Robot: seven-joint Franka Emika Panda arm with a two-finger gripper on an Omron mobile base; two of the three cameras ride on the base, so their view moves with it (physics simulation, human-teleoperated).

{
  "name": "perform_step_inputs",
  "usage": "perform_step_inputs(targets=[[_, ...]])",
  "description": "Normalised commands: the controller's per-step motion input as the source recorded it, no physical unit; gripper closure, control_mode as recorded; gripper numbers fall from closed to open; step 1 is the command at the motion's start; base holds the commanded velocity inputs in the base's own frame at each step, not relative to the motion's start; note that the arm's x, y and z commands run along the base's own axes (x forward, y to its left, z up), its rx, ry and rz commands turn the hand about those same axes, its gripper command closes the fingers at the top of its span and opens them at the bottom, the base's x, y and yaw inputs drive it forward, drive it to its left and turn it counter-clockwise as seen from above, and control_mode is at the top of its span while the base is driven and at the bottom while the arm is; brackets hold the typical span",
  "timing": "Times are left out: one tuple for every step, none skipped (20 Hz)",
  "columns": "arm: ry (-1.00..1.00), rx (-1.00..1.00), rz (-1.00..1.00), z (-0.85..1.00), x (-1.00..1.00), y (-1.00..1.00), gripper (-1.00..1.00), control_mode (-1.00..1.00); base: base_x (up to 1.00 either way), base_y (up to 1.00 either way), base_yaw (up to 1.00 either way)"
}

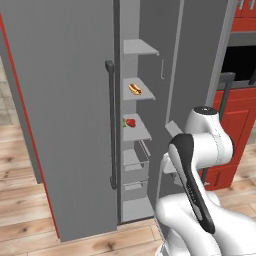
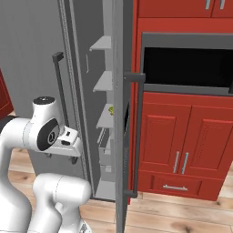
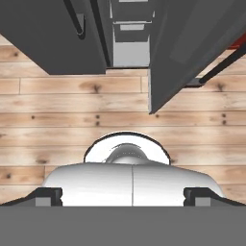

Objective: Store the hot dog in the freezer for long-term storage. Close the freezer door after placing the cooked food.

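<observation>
One hot dog (image 1: 135,89) on a shelf of the open freezer (image 1: 136,131), above a red item (image 1: 130,122); gripper state cannot be told.

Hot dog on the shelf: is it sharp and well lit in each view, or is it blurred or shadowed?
Left base view: hot dog small but sharp, evenly lit, no glare. Right base view: door edge hides that shelf. Hand view: floor sharp, freezer dim.

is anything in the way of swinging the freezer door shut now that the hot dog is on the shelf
Nothing visible blocks it. The hot dog lies well inside on a freezer shelf, with a small red item on the shelf below, neither past the front edge. The freezer door stands open to the right, and the gap to the freezer looks free.
</observation>
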Motion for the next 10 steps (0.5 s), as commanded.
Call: perform_step_inputs(targets=[[0.0, 0.0, 0.0, 0.0, 0.0, 0.0, -1.0, 1.0, 0.14, 0.0, 0.0], [0.0, 0.0, 0.0, 0.0, 0.0, 0.0, -1.0, 1.0, 0.12, 0.0, 0.0], [0.0, 0.0, 0.0, 0.0, 0.0, 0.0, -1.0, 1.0, 0.11, 0.0, 0.0], [0.0, 0.0, 0.0, 0.0, 0.0, 0.0, -1.0, 1.0, 0.12, 0.0, 0.0], [0.0, 0.0, 0.0, 0.0, 0.0, 0.0, -1.0, 1.0, 0.14, 0.0, 0.0], [0.0, 0.0, 0.0, 0.0, 0.0, 0.0, -1.0, 1.0, 0.19, 0.0, 0.0], [0.0, 0.0, 0.0, 0.0, 0.0, 0.0, -1.0, 1.0, 0.26, 0.0, 0.0], [0.0, 0.0, 0.0, 0.0, 0.0, 0.0, -1.0, 1.0, 0.26, 0.0, 0.0], [0.0, 0.0, 0.0, 0.0, 0.0, 0.0, -1.0, 1.0, 0.27, 0.0, 0.0], [0.0, 0.0, 0.0, 0.0, 0.0, 0.0, -1.0, 1.0, 0.24, 0.0, 0.0]])
